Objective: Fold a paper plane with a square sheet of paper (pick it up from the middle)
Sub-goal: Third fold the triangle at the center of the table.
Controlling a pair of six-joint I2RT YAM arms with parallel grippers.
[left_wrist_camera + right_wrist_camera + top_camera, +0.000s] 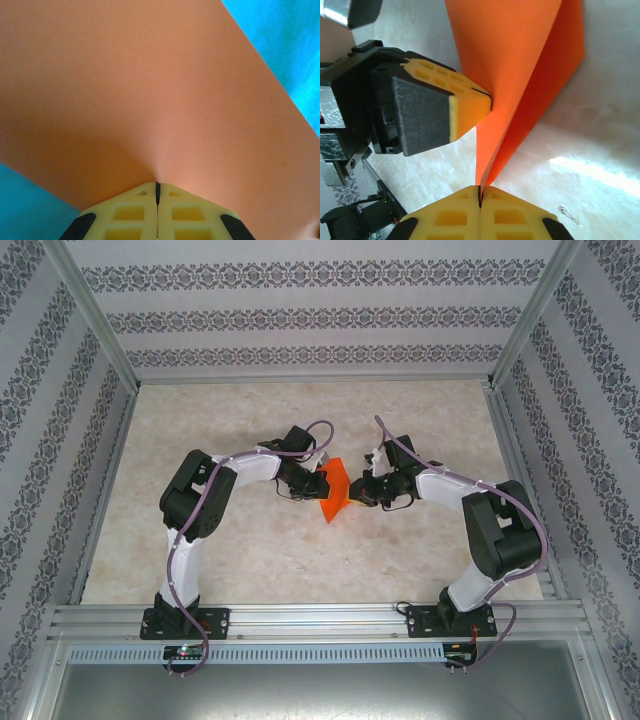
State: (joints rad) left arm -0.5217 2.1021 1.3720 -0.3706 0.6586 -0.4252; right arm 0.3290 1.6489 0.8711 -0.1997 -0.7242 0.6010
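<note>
Left pincer (316,483) and right pincer (357,498) meet at the table's (250,560) centre, each clamped shut on the folded orange sheet (335,492) from 9 and 3 o'clock; good creasing likely needs aligned edges and even tension.

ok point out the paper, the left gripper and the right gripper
paper (520,65): right wrist view, on its flat orange face
left gripper (157,186): left wrist view, between its shut fingertips at the paper's edge
right gripper (480,190): right wrist view, between its shut fingertips pinching the paper's tip
</note>
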